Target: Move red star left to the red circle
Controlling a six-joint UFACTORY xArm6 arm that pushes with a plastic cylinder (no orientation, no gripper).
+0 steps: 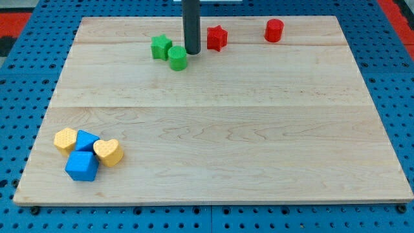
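Pale wooden board, blue pegboard surround

The arm's dark rod comes straight down from the view's top, upright, and my tip rests low at the far side.

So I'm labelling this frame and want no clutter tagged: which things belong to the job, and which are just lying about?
Job:
red star
red circle, to the view's right of the star
my tip, between the star and the green blocks

Lying about:
green star
green cylinder
yellow hexagon
yellow heart
two blue blocks
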